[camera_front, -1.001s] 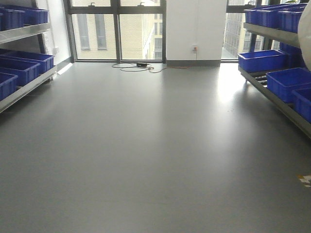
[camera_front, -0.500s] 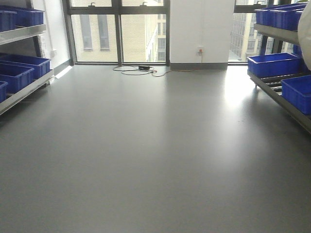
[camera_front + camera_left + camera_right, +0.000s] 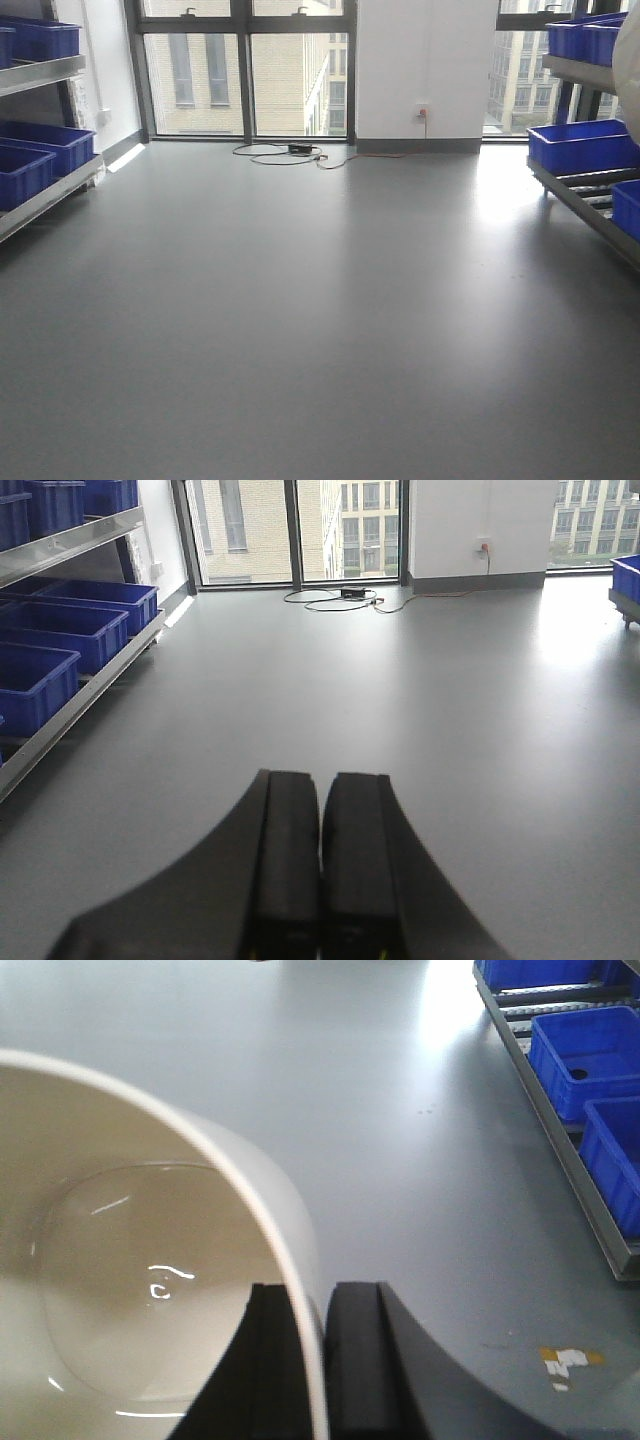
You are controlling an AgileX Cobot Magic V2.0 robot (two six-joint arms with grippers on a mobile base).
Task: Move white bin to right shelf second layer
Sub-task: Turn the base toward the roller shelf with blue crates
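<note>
Jaws: right gripper (image 3: pixel 322 1360) grips the white bin (image 3: pixel 130 1230) rim; left gripper (image 3: pixel 320 870) clenched, empty. Likely carrying step; next, approach the right-edge shelf (image 3: pixel 583 205).

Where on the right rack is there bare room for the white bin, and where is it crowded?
A bare roller patch shows on the right rack's lower level, between the far blue crate and the near blue crate. The upper level's visible part is full of blue crates. The floor between racks is open. The right hand holds the white bin.
</note>
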